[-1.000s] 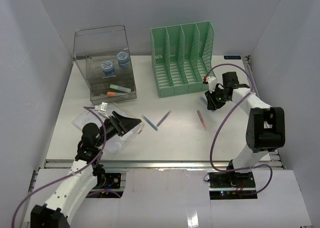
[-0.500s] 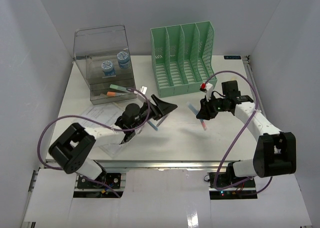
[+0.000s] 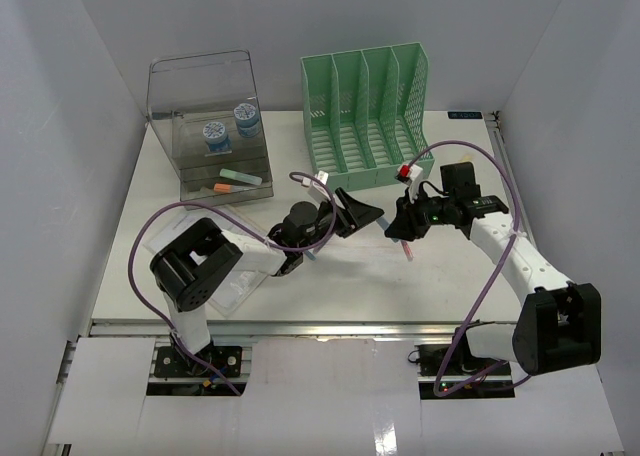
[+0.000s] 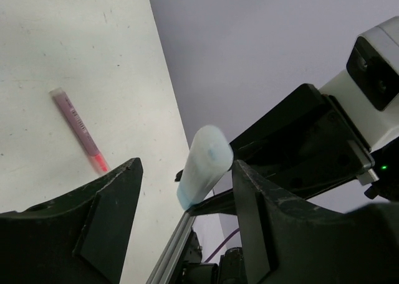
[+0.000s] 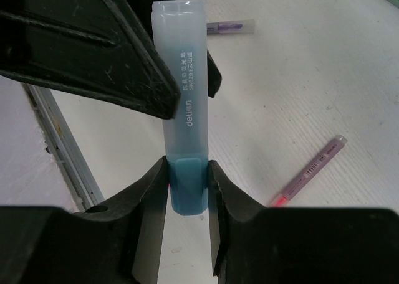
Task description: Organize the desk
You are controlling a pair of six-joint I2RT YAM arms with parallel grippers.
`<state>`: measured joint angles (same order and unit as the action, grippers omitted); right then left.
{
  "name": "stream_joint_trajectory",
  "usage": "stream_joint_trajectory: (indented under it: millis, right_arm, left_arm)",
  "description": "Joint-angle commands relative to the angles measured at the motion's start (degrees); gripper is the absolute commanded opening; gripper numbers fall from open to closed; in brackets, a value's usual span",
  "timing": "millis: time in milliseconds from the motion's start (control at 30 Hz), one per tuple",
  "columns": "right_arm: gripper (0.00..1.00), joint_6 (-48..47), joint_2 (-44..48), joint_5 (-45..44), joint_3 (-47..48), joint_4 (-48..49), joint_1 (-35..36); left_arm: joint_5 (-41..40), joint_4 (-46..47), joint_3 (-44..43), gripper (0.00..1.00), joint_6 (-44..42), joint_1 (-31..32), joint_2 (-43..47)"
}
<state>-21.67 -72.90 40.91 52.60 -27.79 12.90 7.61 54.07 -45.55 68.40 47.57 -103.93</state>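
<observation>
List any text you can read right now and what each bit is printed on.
"deli": on the barrel of the blue highlighter held in the right gripper.
Small print beside it on the same barrel: too small to read.
Print on the pink pen lying on the desk: too small to read.
Print on the purple pen farther off: blurred.
Patterned round blue tops in the clear box: nothing legible.

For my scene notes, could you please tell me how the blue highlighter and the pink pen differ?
The highlighter is thick and blue; the pen is thin and pink. The highlighter is clamped in the right gripper, off the desk; the pen lies loose on it. Both have translucent bodies.
</observation>
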Motion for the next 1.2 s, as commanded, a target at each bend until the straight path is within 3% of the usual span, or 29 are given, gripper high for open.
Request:
stream_joint_trajectory:
  millis: [0, 100, 300, 433, 567, 733, 867, 900, 967, 1067, 1167]
  right_arm:
    - [0.08, 0.5, 0.1, 0.9, -0.6, 2.0, 2.1]
    - [0.08, 0.3, 0.0, 0.4, -0.9, 2.4, 2.5]
    - [0.09, 0.3, -0.6, -0.6, -0.4, 2.7, 2.6]
    - [0.34, -0.5, -0.8, -0.9, -0.3, 2.6, 2.6]
    - [0.75, -2.8, -0.2, -1.5, -0.5, 0.9, 2.5]
    - [0.88, -6.7, 3.4, -2.4, -1.2, -0.1, 1.6]
    - [0.89, -7.5, 6.0, 0.0, -3.1, 0.4, -0.3]
    - [0.89, -7.5, 6.2, 0.0, -3.6, 0.5, -0.6]
    - [0.89, -7.3, 6.7, 1.5, -5.1, 1.6, -1.3]
    - [0.89, -7.2, 6.6, 1.8, -6.2, 2.3, -2.0]
    - [0.89, -7.1, 6.6, 2.2, -6.0, 2.3, -2.5]
  left_arm:
    - [-1.2, 0.4, -3.1, 0.66, -0.5, 0.7, 0.0]
    - [-0.7, 0.3, -3.5, 0.58, -0.5, 0.9, -0.5]
    - [0.1, 0.2, -2.3, 0.33, -0.2, 0.9, -0.6]
    - [-0.5, -3.1, -1.5, 0.08, -2.2, 0.9, 0.9]
    - [-3.0, -9.6, -0.8, 0.02, -7.2, 0.9, 4.5]
    - [-11.1, -23.1, 2.5, 0.00, -12.0, -2.3, 15.9]
    - [-13.0, -29.2, 12.1, 0.00, -5.2, -13.3, 30.5]
    - [-13.0, -29.9, 13.8, 0.00, -5.1, -15.8, 30.6]
    - [-13.0, -32.3, 17.6, 0.00, 0.9, -23.5, 40.4]
    - [-13.0, -36.9, 18.2, 0.00, 5.3, -33.4, 44.2]
    - [-11.6, -40.3, 16.1, 0.00, 10.6, -40.9, 42.6]
